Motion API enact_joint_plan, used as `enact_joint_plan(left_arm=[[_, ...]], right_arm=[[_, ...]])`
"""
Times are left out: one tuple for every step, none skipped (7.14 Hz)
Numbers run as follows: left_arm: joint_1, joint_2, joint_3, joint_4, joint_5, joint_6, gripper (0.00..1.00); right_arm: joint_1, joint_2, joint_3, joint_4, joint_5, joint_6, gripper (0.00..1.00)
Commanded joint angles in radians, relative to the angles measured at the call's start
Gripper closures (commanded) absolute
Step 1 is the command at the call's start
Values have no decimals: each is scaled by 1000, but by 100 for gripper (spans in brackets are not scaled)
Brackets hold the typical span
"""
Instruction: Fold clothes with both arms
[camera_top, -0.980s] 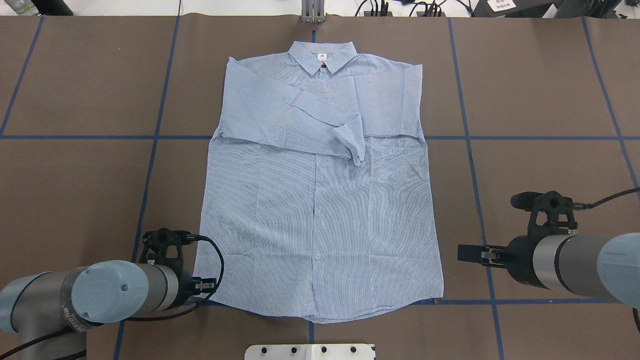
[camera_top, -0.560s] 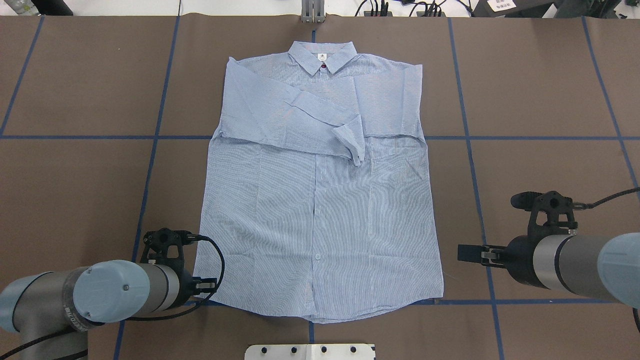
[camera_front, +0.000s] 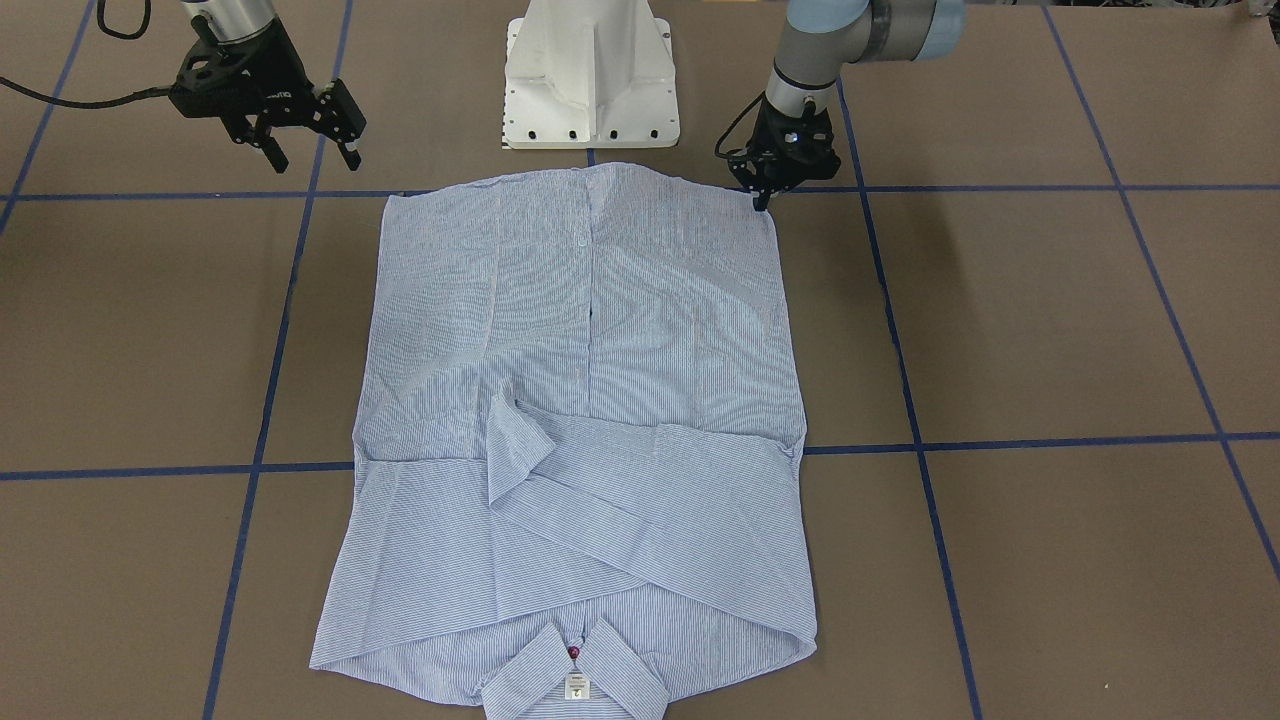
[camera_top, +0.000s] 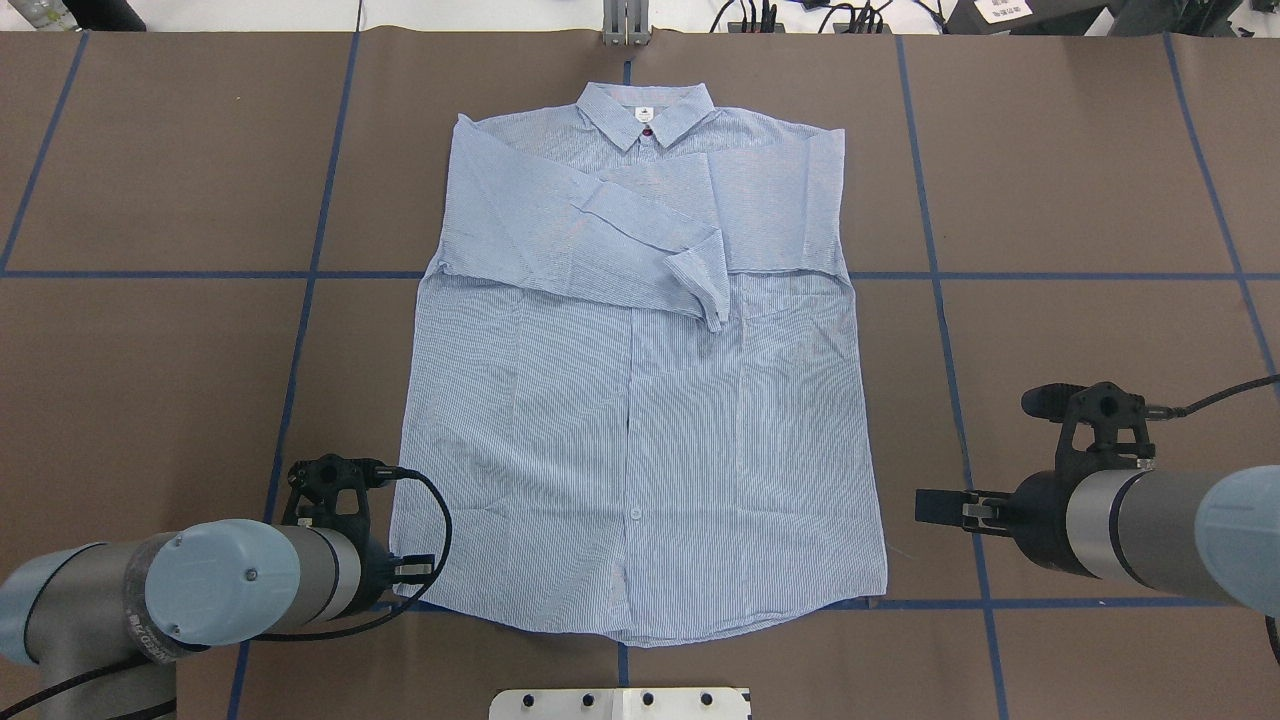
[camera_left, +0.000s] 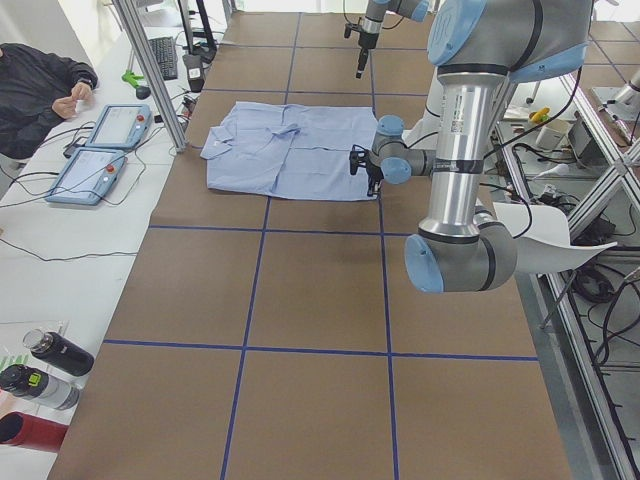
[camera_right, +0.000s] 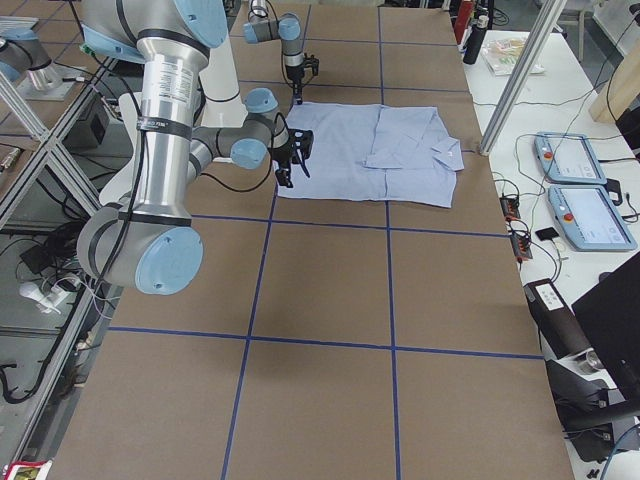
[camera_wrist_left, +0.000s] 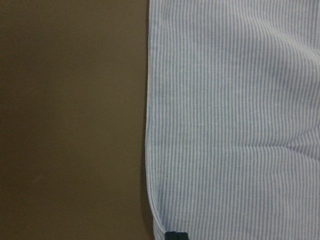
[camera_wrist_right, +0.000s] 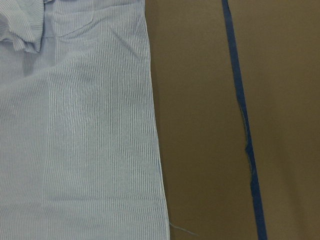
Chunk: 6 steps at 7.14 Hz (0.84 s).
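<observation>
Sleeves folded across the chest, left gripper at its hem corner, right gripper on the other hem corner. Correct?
Not quite. The right gripper is off the shirt: the exterior front-facing view shows it open over the table, apart from that hem corner. Sleeves folded across the chest and left gripper at its hem corner are right.

The light-blue striped shirt (camera_top: 640, 400) lies flat, front up, on the table (camera_top: 1080, 180), collar (camera_top: 645, 108) away from me. Both sleeves are folded across the chest, and the sleeve on my left (camera_top: 600, 235) lies on top. My left gripper (camera_front: 762, 200) points down at the hem's left corner, fingertips together. My right gripper (camera_front: 312, 150) hovers beside the hem's right corner, apart from the cloth, jaws spread.
</observation>
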Motion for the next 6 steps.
enact_joint_plan(left_arm=[[-3, 7, -11, 2, 1, -1, 100], [-7, 11, -42, 14, 1, 0, 100], [-7, 10, -59, 58, 1, 1, 100], [-7, 10, -56, 64, 1, 2, 100], [-4, 12, -45, 64, 1, 5, 67], [-1, 12, -41, 64, 1, 8, 56]], right_arm=[[0, 0, 0, 0, 1, 0, 0], [-2, -2, 0, 0, 1, 0, 0], [-2, 0, 0, 0, 1, 0, 0], [-2, 0, 0, 2, 2, 0, 0], [-2, 0, 0, 2, 2, 0, 0], [-2, 0, 0, 2, 1, 0, 0]])
